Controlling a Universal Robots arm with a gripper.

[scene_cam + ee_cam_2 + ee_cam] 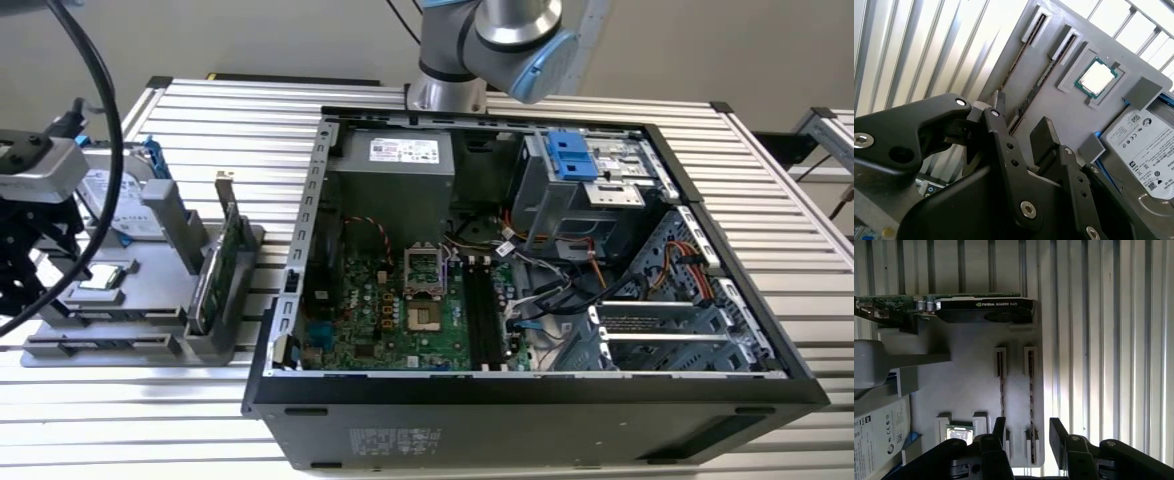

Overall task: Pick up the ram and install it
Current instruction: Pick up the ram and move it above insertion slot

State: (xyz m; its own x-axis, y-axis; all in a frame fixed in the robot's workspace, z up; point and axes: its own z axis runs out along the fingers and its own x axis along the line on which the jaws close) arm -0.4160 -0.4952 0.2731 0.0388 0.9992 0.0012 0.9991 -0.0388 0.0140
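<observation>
Ram (pixel 1030 390): thin dark PCB stick, standing edge-up in slots of a matte grey plastic fixture (pixel 969 385) on the exterior view's left. A twin stick (pixel 1001 390) stands just beside it, parallel. Gripper (pixel 1027 425) hangs above one end of the pair, black metal fingers (pixel 1058 435) spread wide, holding nothing. Ram's long axis runs btwn the fingers. Which stick is centred: can't tell for sure. Open PC case (pixel 534 390) sits to the exterior view's right on a ribbed alu table (pixel 774 200).
</observation>
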